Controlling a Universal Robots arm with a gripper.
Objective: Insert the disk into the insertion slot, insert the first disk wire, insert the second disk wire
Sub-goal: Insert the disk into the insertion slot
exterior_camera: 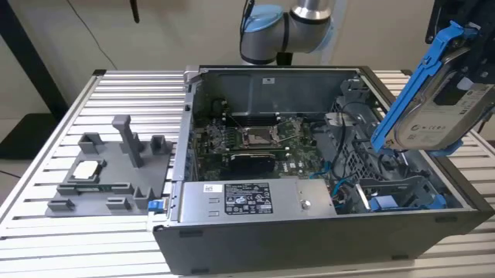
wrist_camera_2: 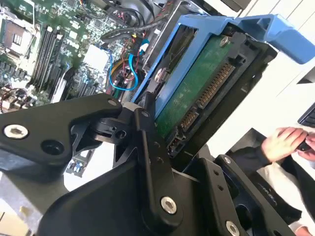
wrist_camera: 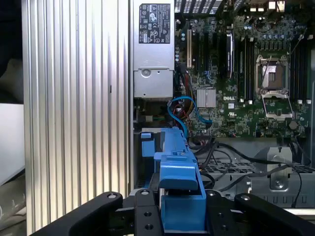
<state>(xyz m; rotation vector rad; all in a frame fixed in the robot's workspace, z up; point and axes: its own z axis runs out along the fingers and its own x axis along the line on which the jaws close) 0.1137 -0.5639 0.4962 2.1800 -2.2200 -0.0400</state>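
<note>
The disk (exterior_camera: 444, 119) hangs tilted in the exterior view, in the air over the computer case (exterior_camera: 309, 243) at its end nearest the table's (exterior_camera: 31, 231) edge on the exterior view's right. The insertion slot (exterior_camera: 398, 188) lies below it, apart.

In the first wrist view the gripper (wrist_camera: 182, 211) is clenched on the disk's blue carrier, with blue cables (wrist_camera: 173, 117) in the case beyond its tip. I judge the carrier should be levelled, squared to the slot's walls and kept off the cables.

In the second wrist view the connector edge (wrist_camera_2: 211, 91) is bare. That end should face the wires.
</note>
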